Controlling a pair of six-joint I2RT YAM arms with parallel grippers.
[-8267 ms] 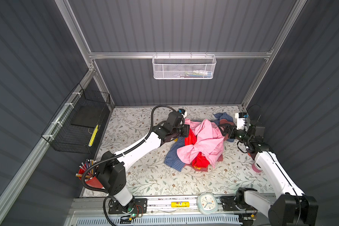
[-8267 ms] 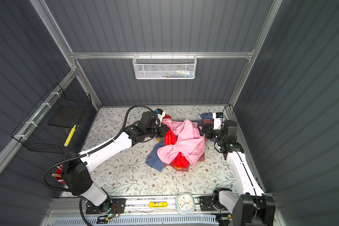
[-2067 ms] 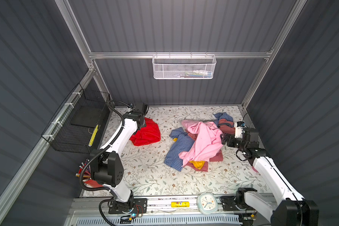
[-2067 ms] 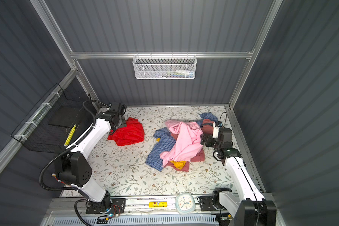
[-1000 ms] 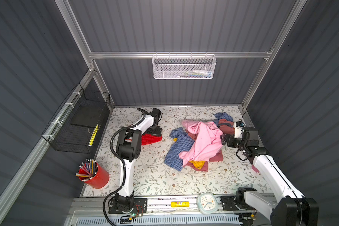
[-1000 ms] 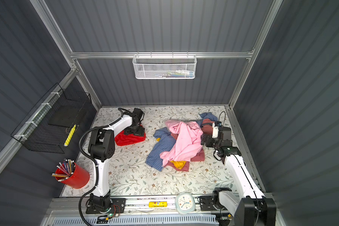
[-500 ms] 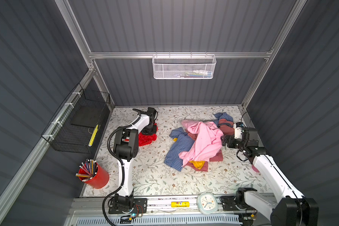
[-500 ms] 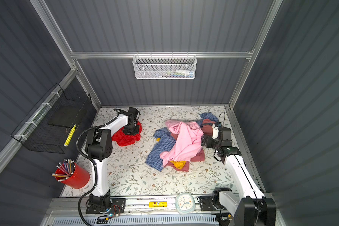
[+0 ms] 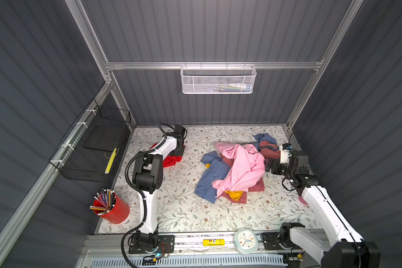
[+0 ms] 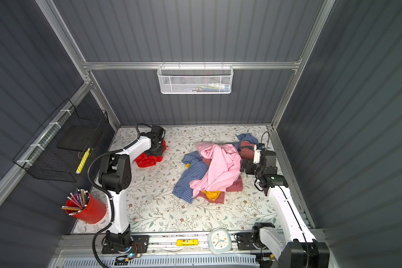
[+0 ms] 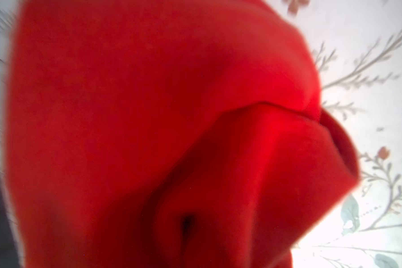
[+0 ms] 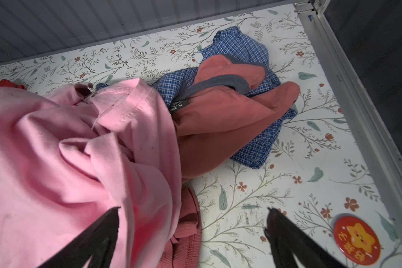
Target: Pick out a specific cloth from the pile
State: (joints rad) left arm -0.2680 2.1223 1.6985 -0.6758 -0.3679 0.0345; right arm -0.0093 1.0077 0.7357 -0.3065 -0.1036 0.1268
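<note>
The cloth (image 10: 149, 159) lies bunched near the worktop's (image 10: 163, 208) far left corner, well apart from the pile (image 10: 216, 167) just right of the middle. The left hand (image 10: 157, 150) is down on it, touching. Red fabric fills the left wrist view, so I cannot tell whether its jaws are clamped. The right hand (image 12: 193, 210) stands with jaws apart beside the pile's pink garment (image 12: 56, 162).
</note>
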